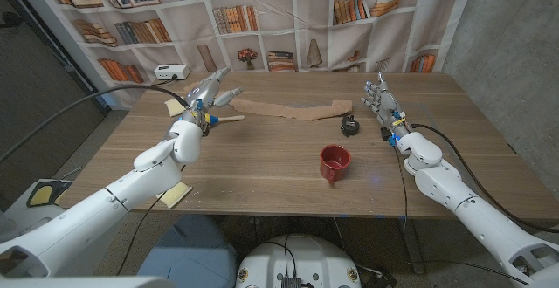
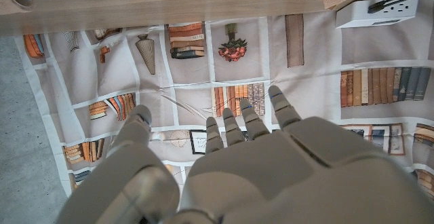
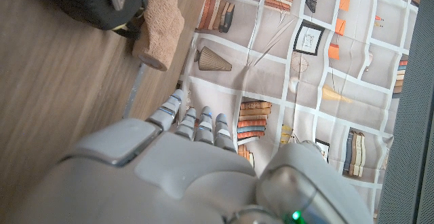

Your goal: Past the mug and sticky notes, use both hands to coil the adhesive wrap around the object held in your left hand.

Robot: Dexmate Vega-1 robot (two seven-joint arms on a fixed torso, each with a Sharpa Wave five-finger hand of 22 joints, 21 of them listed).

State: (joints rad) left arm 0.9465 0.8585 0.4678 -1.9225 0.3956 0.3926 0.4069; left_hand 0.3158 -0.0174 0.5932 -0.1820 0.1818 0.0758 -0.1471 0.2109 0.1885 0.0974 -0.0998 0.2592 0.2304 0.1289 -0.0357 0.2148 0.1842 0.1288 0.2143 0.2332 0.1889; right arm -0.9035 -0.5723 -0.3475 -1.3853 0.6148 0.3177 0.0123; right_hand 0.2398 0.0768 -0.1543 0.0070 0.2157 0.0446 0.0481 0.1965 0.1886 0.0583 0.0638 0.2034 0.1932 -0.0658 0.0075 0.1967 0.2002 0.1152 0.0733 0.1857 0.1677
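The tan adhesive wrap (image 1: pixel 293 110) lies unrolled in a long strip across the far middle of the table; its rolled end (image 3: pixel 159 30) also shows in the right wrist view. A short wooden stick (image 1: pixel 229 118) lies on the table just beside my left wrist. My left hand (image 1: pixel 210 90) is raised above the strip's left end, fingers (image 2: pixel 244 119) stretched out and holding nothing. My right hand (image 1: pixel 382 102) stands upright to the right of the strip, fingers apart and empty. The red mug (image 1: pixel 334 162) stands nearer me, in the middle.
A black round tape-like item (image 1: pixel 349 125) sits at the strip's right end. Yellow sticky notes (image 1: pixel 176 194) lie by the near edge under my left arm. A white box (image 1: pixel 170 70) stands on the table's far left corner, before a bookshelf backdrop.
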